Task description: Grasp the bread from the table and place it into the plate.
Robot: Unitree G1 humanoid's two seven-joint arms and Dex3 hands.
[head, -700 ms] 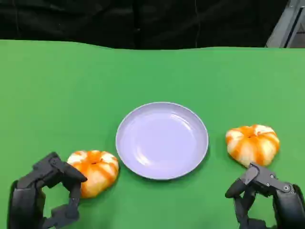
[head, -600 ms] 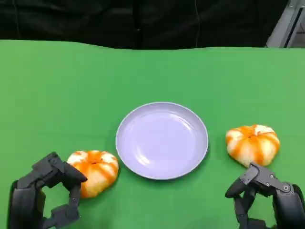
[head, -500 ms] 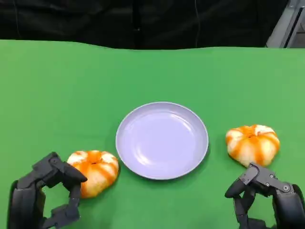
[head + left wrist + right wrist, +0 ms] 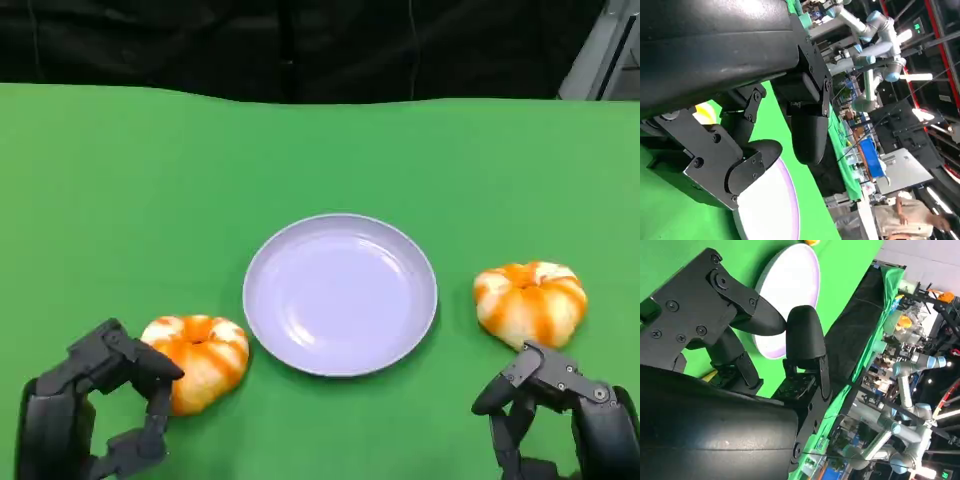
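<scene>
Two orange-and-white round breads lie on the green table. One bread (image 4: 199, 359) sits left of the lilac plate (image 4: 340, 293), the other bread (image 4: 531, 302) to its right. My left hand (image 4: 95, 410) is at the lower left, fingers apart, its fingertips just beside the left bread; whether they touch it I cannot tell. My right hand (image 4: 555, 415) is at the lower right, just in front of the right bread, fingers apart and holding nothing. In the left wrist view the fingers (image 4: 807, 125) reach over the plate (image 4: 772, 210). The right wrist view shows the fingers (image 4: 805, 340) before the plate (image 4: 790, 295).
The green table (image 4: 150, 180) stretches far behind the plate, ending at a black curtain (image 4: 300, 45). The wrist views show a lab background with other robot arms (image 4: 870, 35) and a person (image 4: 905, 217) standing far off.
</scene>
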